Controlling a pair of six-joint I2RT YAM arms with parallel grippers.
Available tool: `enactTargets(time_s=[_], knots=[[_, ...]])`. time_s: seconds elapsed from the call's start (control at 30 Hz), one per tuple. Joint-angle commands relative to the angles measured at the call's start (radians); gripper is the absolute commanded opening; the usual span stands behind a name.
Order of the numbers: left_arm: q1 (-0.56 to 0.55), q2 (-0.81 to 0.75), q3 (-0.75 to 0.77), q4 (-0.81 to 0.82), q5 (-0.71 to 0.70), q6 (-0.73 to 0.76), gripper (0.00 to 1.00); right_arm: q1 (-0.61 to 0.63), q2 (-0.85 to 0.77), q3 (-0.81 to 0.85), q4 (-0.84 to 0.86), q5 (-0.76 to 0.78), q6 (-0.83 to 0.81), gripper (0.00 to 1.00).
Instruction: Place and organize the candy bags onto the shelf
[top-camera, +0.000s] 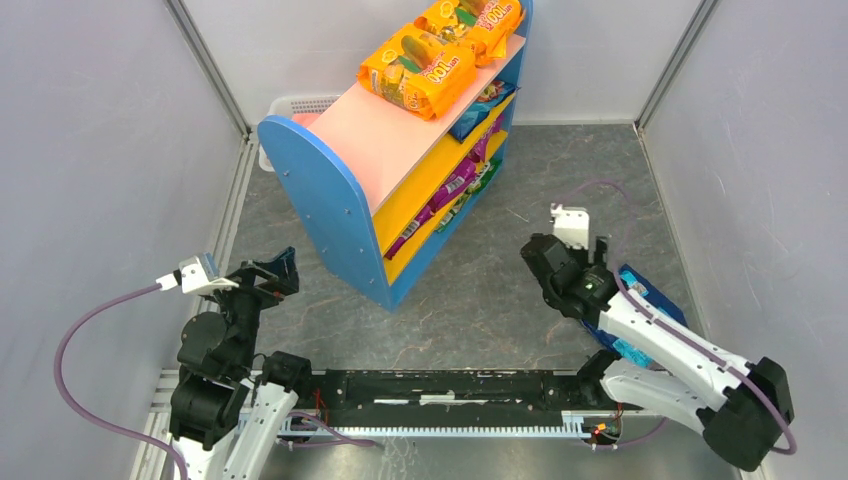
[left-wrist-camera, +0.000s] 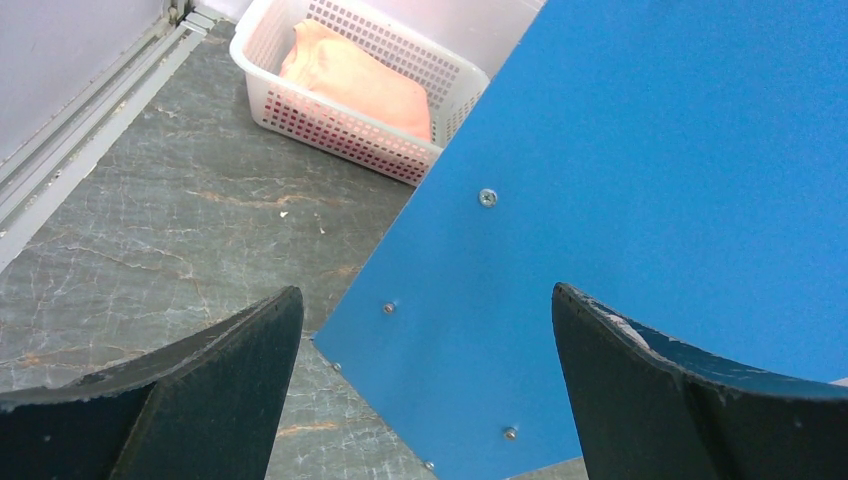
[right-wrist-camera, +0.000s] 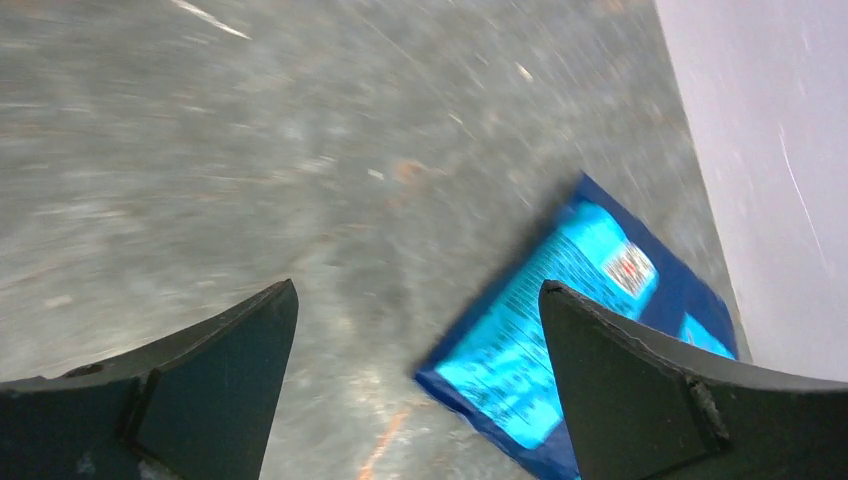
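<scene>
Now the right gripper (right-wrist-camera: 417, 290), fingers wide open and empty, should come down straight over the blue bag (right-wrist-camera: 560, 330) lying flat near the wall (right-wrist-camera: 780, 150), while the left gripper (left-wrist-camera: 428, 290) hangs open by the shelf (left-wrist-camera: 640, 200).

The left arm (top-camera: 215, 350) and right arm (top-camera: 650, 335) are black at the joints, with smooth white shells further back from each claw. Just behind each claw sits a small white camera block (top-camera: 197, 272) with a lilac cable (top-camera: 135, 293) trailing from it. A green light (top-camera: 591, 285) glows behind the right claw (right-wrist-camera: 418, 300). The fingers (left-wrist-camera: 200, 400) are matt black wedges with rough, scuffed edges
</scene>
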Motion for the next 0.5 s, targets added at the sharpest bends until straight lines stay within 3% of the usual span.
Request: enactTargets(time_s=[0.0,0.37,0.47], knots=[[-0.004,-0.003,0.0,0.033,-0.001,0.041,1.0,-0.208,-0.036,-0.108,-0.031,-0.043,0.098,0.98],[-0.018,0.003,-0.002,0.032,-0.001,0.041,1.0,-0.888,-0.22,-0.31,0.246,-0.513,0.072,0.96],[-0.021,0.008,-0.003,0.033,0.0,0.041,1.0,-1.02,-0.215,-0.343,0.265,-0.559,0.069,0.96]])
